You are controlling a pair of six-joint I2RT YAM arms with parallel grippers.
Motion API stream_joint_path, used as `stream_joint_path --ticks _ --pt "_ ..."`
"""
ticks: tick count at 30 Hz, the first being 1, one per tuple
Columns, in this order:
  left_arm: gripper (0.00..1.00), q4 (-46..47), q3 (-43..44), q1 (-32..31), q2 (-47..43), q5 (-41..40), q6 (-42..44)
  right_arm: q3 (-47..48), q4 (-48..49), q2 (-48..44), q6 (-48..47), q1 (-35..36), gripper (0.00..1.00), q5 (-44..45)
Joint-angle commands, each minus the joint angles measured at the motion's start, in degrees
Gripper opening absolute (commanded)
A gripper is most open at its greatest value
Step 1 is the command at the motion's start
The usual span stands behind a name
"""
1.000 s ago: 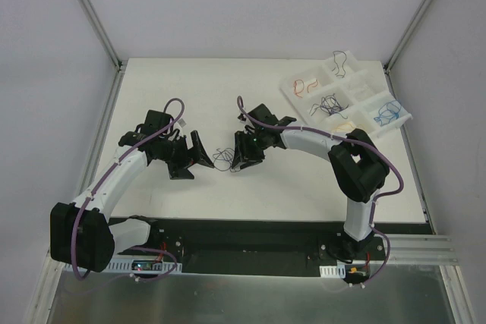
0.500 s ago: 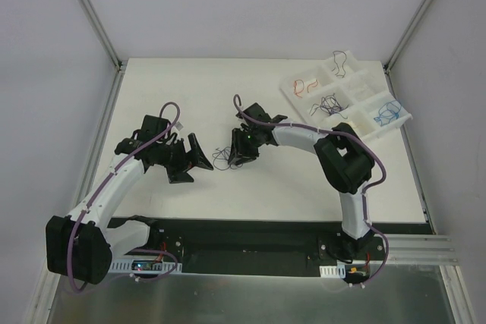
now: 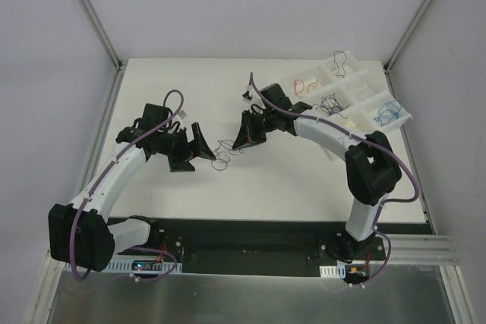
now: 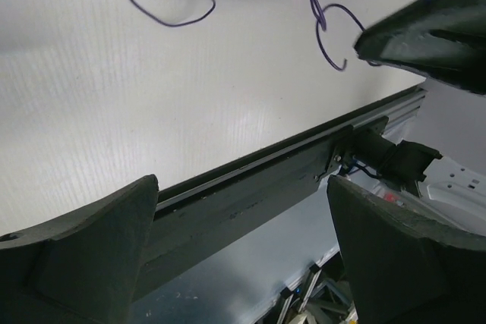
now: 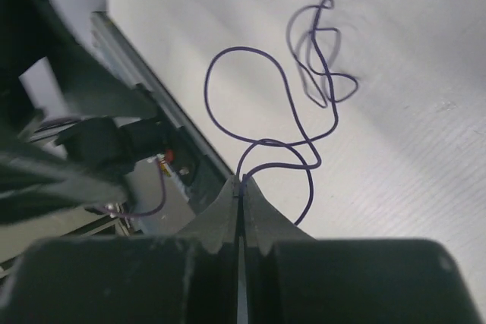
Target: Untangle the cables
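The cables (image 3: 221, 154), a dark tangle on the worktop (image 3: 190, 89) well apart from the tray (image 3: 380, 85), look mid-separation: the right fingers (image 5: 241, 187) are clamped on one strand, while the left fingers (image 3: 200, 158), spread and empty, probably need to pinch another loop next.

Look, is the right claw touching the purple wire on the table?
Touching. The right wrist view shows the right gripper shut, with the purple wire coming straight out from between its fingertips.
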Motion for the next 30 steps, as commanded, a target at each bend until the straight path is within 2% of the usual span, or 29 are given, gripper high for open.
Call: stream_joint_path --ticks 1,7,17,19,22,26,28,30 --pt "0.94 2.18 5.94 0.16 3.91 5.03 5.15 3.08 -1.99 -7.74 -2.79 -2.24 0.00 -11.33" --pt "0.95 4.21 12.26 -0.54 10.85 9.34 6.56 6.94 -3.57 -11.09 -2.01 -2.77 0.00 -15.73" --pt "0.94 7.98 17.90 -4.76 18.94 10.67 7.61 13.71 1.33 -13.90 8.79 -3.56 0.01 -19.42" --pt "0.91 8.60 18.25 -4.67 19.82 10.41 7.96 14.59 4.50 -14.60 12.22 -3.65 0.01 -19.95" --pt "0.80 8.86 18.69 -4.76 19.92 8.91 8.05 17.05 6.00 -15.05 15.39 -4.17 0.00 -20.22" --pt "0.73 12.20 15.53 -4.76 15.36 5.66 8.75 19.95 6.35 -15.05 18.73 -4.79 0.00 -20.13" --pt "0.75 14.13 12.99 -4.76 12.90 5.04 9.46 21.09 7.23 -15.05 20.49 -4.97 0.01 -20.13" --pt "0.87 15.98 11.14 -4.76 11.05 4.08 9.46 22.24 7.67 -15.13 22.33 -4.97 0.01 -19.95"
